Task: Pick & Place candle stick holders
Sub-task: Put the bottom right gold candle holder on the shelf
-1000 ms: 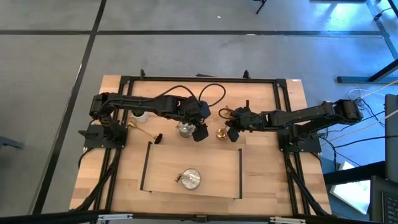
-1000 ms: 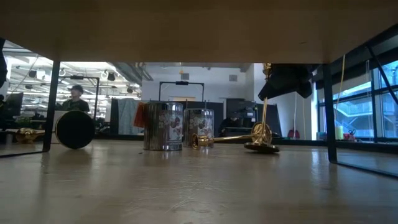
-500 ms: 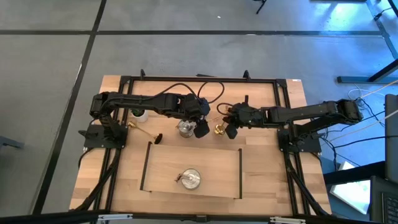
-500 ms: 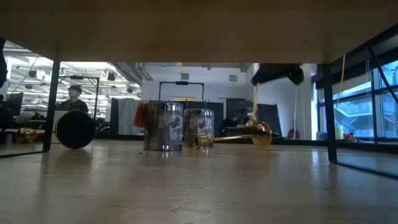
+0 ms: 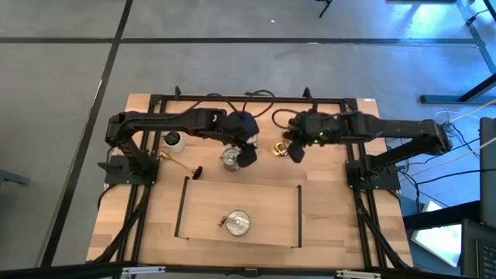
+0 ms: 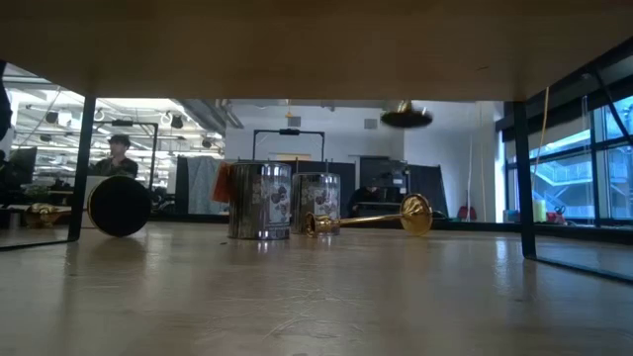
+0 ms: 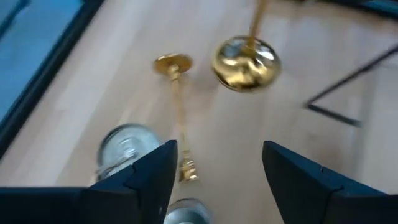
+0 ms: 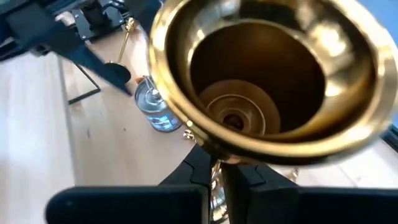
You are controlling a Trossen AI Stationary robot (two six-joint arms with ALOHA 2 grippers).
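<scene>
right gripper point(image 8: 217, 171) pinches a gold holder point(image 8: 267, 81) (stem hidden); left gripper point(image 7: 214, 168) gapes.

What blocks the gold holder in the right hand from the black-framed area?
Nothing visible. The gold holder hangs lifted in the right hand; only bare table lies before the black-framed area, which holds one silver holder.

Open-plan robotics lab or workshop: beyond the wooden table point(image 5: 325, 221) with its black frame, a person point(image 6: 119, 156) sits at a desk, tall windows point(image 6: 613, 163) on the opposite side, bare concrete floor point(image 5: 62, 93) around it.
</scene>
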